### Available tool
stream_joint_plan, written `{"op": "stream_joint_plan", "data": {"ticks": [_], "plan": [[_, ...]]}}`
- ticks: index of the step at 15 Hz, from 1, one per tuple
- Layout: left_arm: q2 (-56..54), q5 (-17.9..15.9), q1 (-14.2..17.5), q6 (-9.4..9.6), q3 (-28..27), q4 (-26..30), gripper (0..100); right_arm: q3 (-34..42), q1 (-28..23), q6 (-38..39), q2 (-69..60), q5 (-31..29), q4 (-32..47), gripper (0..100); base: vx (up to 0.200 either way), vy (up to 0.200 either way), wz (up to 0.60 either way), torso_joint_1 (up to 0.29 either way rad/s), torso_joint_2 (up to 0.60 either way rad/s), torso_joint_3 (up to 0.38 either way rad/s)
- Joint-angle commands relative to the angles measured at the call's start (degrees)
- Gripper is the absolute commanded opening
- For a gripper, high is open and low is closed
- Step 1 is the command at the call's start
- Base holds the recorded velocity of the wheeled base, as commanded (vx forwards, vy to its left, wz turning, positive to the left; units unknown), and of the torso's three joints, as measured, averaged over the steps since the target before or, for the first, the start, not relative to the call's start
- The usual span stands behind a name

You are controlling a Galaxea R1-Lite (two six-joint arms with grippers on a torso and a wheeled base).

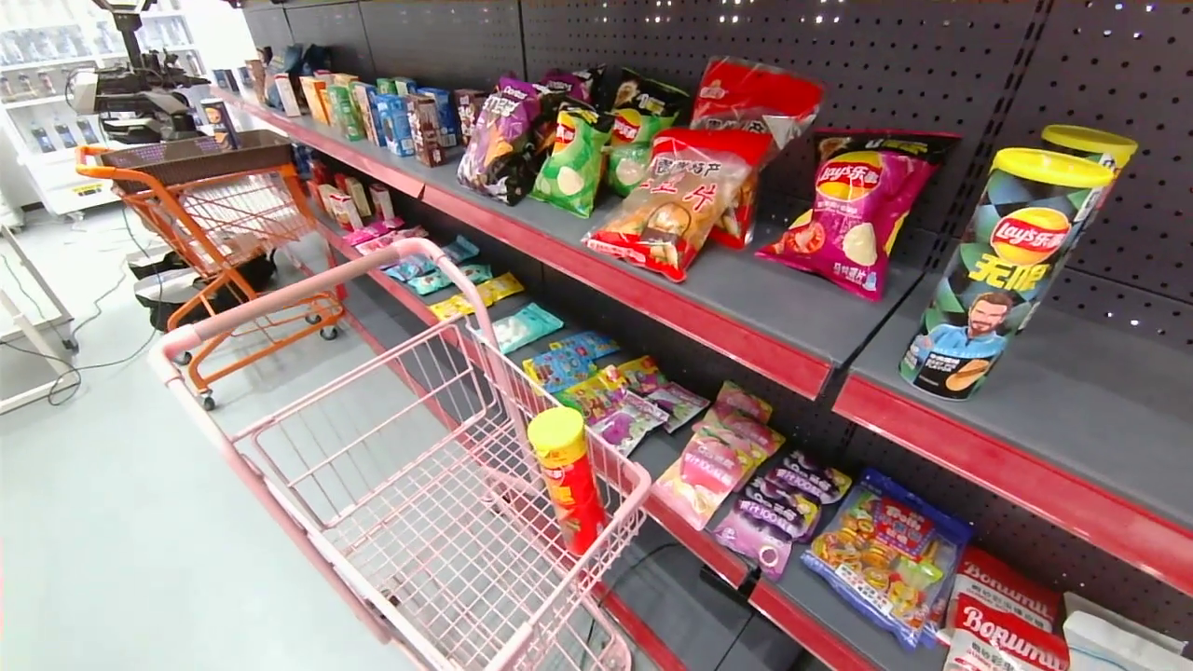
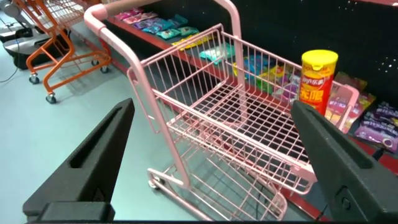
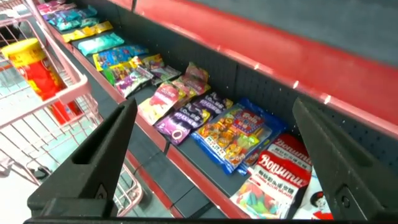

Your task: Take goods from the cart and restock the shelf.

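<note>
A red chip can with a yellow lid stands upright in the pink cart, in the corner nearest the shelf. The upper shelf holds chip bags and two tall patterned cans at its right end. My left gripper hangs open above and in front of the cart basket, well short of the can. My right gripper is open over the lower shelf's candy bags, with the can off to one side behind the cart's wire wall.
An orange cart stands farther down the aisle beside the shelf. The lower shelf is lined with small snack packets. Bare grey board lies to the right of the tall cans. Open floor spreads left of the pink cart.
</note>
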State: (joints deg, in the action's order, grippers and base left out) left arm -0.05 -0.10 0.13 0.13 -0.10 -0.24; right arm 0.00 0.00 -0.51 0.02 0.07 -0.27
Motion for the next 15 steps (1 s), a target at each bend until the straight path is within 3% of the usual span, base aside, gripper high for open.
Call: {"op": "stream_joint_plan", "data": {"ticks": [1, 12, 15], "plan": [[0.05, 0.01, 0.04, -0.05, 0.01, -0.02, 100, 0.0, 0.0, -0.02, -0.02, 0.01, 0.0, 100, 0.0, 0.0, 0.0, -0.198, 0.53, 0.334], [0.05, -0.17, 0.04, 0.13, 0.01, 0.07, 100, 0.0, 0.0, 0.07, -0.02, 0.01, 0.0, 100, 0.0, 0.0, 0.0, -0.164, 0.52, 0.355], [0.05, -0.17, 0.04, 0.13, 0.01, 0.07, 100, 0.0, 0.0, 0.16, -0.02, 0.01, 0.0, 100, 0.0, 0.0, 0.0, -0.036, 0.17, 0.129]]}}
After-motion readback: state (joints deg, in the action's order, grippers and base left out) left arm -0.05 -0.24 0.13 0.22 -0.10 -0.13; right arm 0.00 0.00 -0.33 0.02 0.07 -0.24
